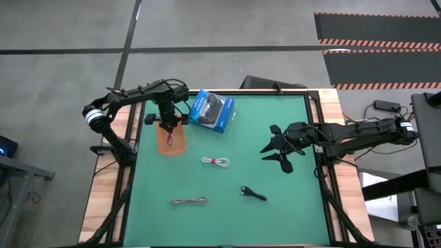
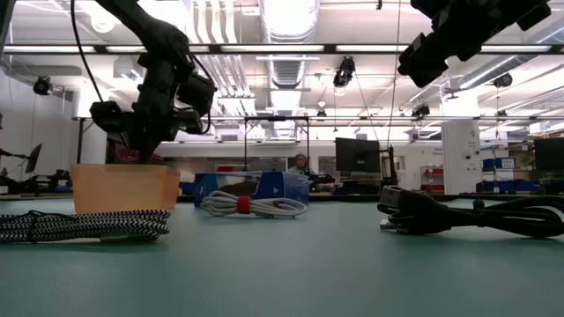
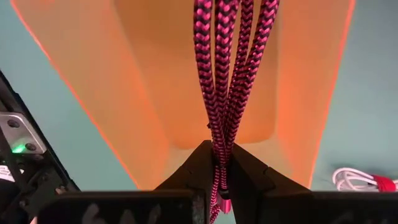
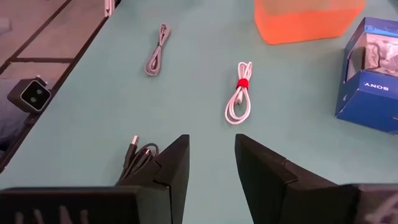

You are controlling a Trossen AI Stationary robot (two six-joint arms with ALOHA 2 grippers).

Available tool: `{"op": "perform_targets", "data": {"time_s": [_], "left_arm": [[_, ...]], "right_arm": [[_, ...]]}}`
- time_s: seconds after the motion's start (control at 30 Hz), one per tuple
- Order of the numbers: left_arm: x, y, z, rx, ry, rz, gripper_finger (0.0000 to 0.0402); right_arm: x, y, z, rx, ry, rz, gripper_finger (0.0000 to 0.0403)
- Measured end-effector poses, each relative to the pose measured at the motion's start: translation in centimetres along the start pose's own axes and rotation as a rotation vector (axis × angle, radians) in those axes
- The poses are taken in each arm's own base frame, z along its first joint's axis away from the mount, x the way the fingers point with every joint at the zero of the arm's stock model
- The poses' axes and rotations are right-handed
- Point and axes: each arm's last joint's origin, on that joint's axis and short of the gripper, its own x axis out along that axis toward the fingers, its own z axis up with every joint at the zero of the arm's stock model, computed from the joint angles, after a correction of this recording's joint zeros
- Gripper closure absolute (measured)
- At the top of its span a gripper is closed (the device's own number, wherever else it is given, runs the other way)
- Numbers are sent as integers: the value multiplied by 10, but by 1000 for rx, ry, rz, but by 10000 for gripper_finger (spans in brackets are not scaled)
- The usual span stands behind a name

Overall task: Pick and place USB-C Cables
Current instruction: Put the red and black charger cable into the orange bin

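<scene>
My left gripper (image 1: pixel 169 127) is at the table's far left, above the flat brown tray (image 1: pixel 172 142), shut on the dark red braided USB-C cable (image 3: pixel 224 74). The cable hangs down into the tray. Three more cables lie on the green mat: the white one with a red tie (image 1: pixel 216 161) in the middle, the grey braided one (image 1: pixel 189 201) near the front, and the black one (image 1: pixel 253 193) to its right. My right gripper (image 1: pixel 274 153) hovers open over the mat's right part, with nothing between its fingers (image 4: pixel 171 168). My left gripper pinches several strands of the dark red cable's bundle (image 3: pixel 221 149) together between its two fingertips. The fingers point steeply down from above. The cable hangs below them along the tray's inside (image 3: pixel 155 81); whether its lower end rests on the tray I cannot tell.
A blue box with a black picture (image 1: pixel 212 111) lies just right of the tray at the far edge. Bare green mat stretches between the cables and my right arm. Wooden rails frame the mat on both sides.
</scene>
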Motion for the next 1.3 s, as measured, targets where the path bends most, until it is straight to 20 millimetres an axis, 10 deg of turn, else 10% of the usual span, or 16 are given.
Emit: {"op": "perform_targets", "data": {"time_s": [1.3], "left_arm": [[20,3,4,-1,-51,8,382]], "right_arm": [[0,0,0,2,6,0,284]]}}
